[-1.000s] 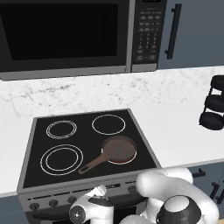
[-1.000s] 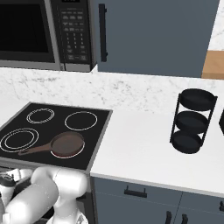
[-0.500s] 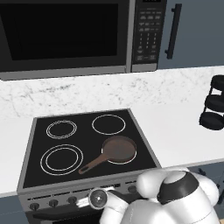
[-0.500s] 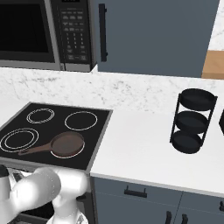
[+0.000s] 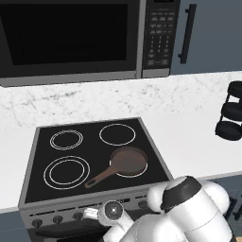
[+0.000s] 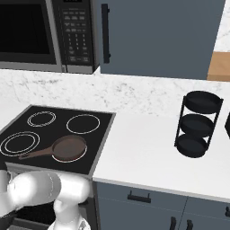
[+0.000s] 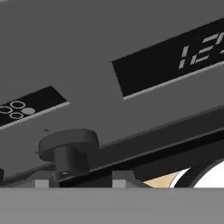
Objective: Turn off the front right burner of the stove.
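The robot's claw point(image 7: 81, 178) hangs close against the grey steel front panel point(image 7: 100, 52) of the stove point(image 5: 94, 158), one dark round knob point(image 7: 68, 148) directly ahead between its finger tips point(image 7: 43, 183). The jaws stand apart around that knob, though whether they press it cannot be told. The front right burner point(image 5: 128, 161) lies above and beyond the claw on the black glass, under a brown skillet point(image 5: 124, 163). A clean finish likely means squaring the fingers on the knob's sides, closing firmly, then twisting without slipping off. The panel's display point(image 7: 175, 59) sits up to the claw's right.
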